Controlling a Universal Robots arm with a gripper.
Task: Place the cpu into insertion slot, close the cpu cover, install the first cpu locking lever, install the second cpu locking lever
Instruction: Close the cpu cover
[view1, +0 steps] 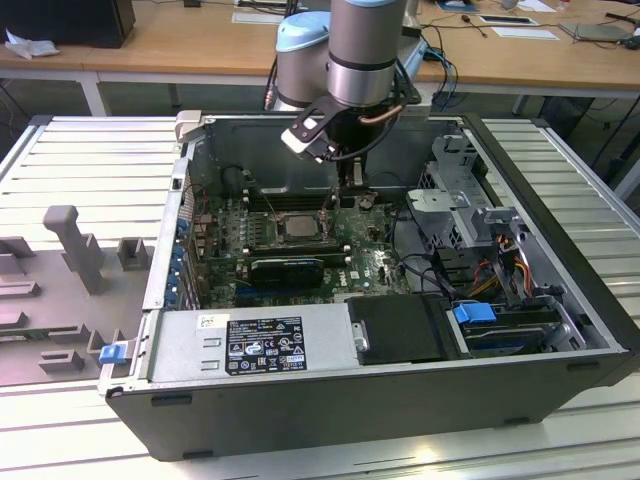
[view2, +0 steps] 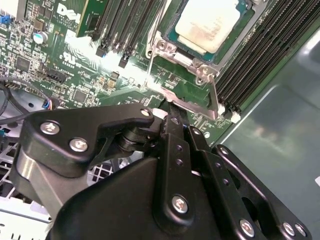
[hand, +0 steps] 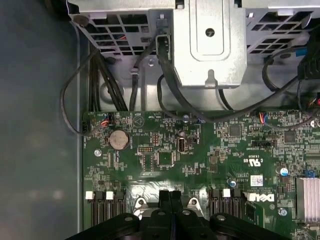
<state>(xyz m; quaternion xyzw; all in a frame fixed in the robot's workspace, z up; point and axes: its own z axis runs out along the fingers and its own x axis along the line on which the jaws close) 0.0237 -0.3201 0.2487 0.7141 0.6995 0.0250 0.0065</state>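
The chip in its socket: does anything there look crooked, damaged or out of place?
Nothing looks badly wrong. In the second wrist view the chip lies flat and square inside its metal frame. Only its face looks blotchy, with pale yellowish smears. The tool hangs close beside the frame's corner.

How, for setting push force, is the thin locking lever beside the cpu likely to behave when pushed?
The locking lever is a thin metal rod, so probably stiff yet springy. Its smooth, shiny surface suggests the gripper could slip off it.
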